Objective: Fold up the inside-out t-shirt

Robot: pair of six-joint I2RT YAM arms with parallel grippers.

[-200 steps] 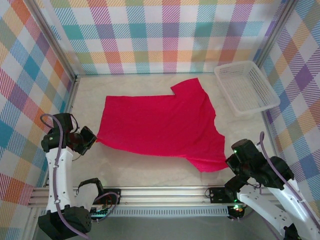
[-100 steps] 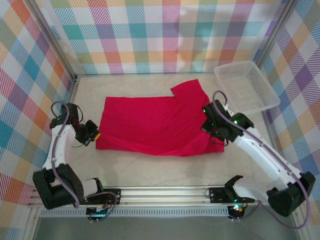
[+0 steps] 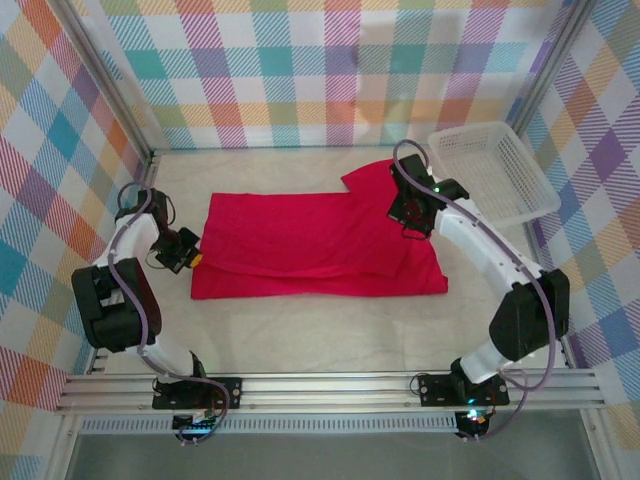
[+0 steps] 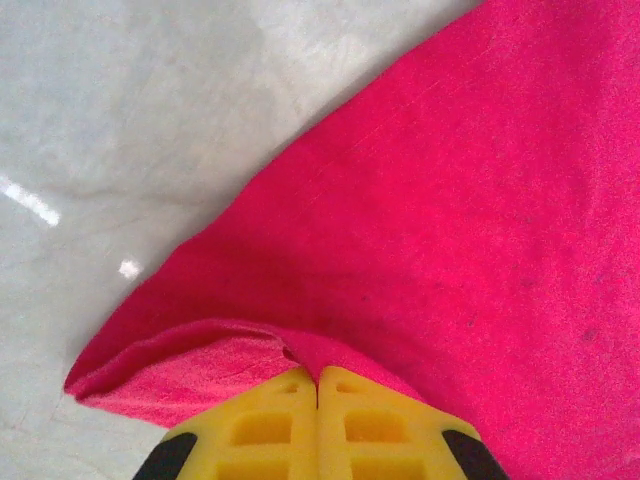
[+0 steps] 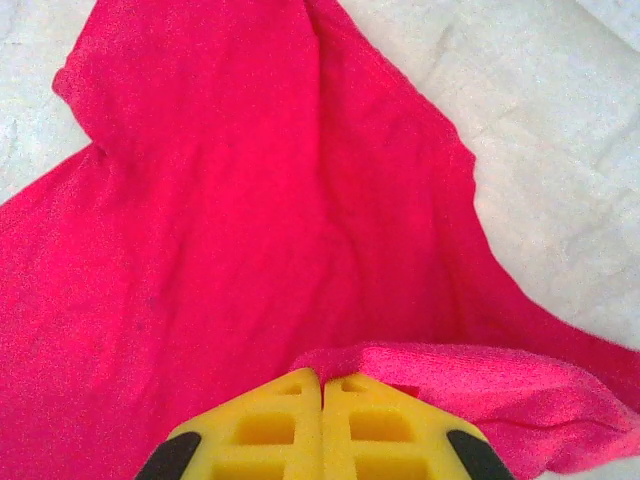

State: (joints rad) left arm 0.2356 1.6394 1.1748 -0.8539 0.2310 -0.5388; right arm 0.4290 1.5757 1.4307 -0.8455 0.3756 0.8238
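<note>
Edges/room: shirt [image 3: 320, 245] lies spread on the table [image 3: 300, 335], left of the basket [image 3: 495, 175] and apart from it. Its near edge is straight. A bare strip of table runs along that edge, towards the rail [image 3: 320, 385]. There is a narrower bare strip on the far side, in line with the basket's far rim. One sleeve pokes out towards the basket's far-left corner. The end of the shirt farthest from the basket sits near the left wall [image 3: 70, 180], so room is tight there.

Fingers: left gripper [image 3: 190, 262] is at the shirt corner farthest from the basket. Its yellow fingers [image 4: 270, 420] are pressed together with no gap, pinching a doubled lip of cloth. Right gripper [image 3: 408, 218] is over the shirt end nearest the basket, just left of the basket's near-left corner. It is clenched too, with a rolled cloth edge at its tips. In the wrist views both cloth lips curl up off the table.

Hard to tell: the actual pinch points are covered by the fingers. The right arm covers part of the basket-side end of the shirt. A line runs parallel to the near edge and reads as an upper layer's edge, but I can't confirm the layer count. Both wrist views cut the shirt off at the frame.
</note>
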